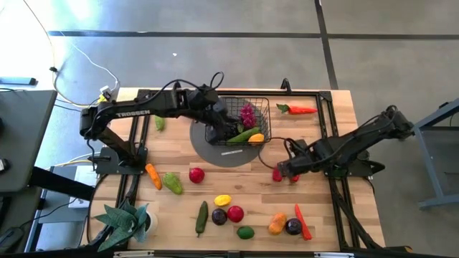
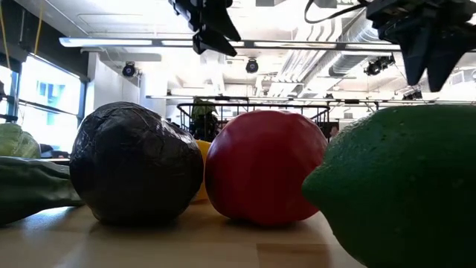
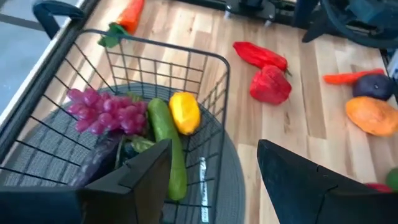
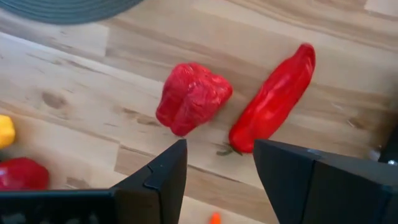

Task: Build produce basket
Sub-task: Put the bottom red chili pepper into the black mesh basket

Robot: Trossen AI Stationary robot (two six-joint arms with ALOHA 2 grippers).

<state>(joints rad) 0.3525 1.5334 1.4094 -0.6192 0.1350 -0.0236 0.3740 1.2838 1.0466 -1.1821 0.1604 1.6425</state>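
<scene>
The black wire basket [image 1: 244,123] stands on a round grey mat [image 1: 215,152] at the table's far middle. It holds purple grapes [image 3: 102,109], a cucumber [image 3: 168,140], a yellow pepper [image 3: 185,112] and a dark piece [image 3: 96,162]. My left gripper [image 3: 214,180] hovers open and empty over the basket's near left part [image 1: 219,115]. My right gripper [image 4: 217,168] is open and empty above a red bell pepper [image 4: 191,96] and a long red pepper [image 4: 273,99], which lie on the table right of the mat [image 1: 285,174].
Loose produce lies along the near half: a carrot [image 1: 153,175], a green pepper [image 1: 172,183], a cucumber [image 1: 201,217], a red apple [image 1: 235,213], a lime [image 1: 245,232], an orange piece [image 1: 277,223]. A red chili [image 1: 300,110] lies far right. A potted plant [image 1: 125,218] stands near left.
</scene>
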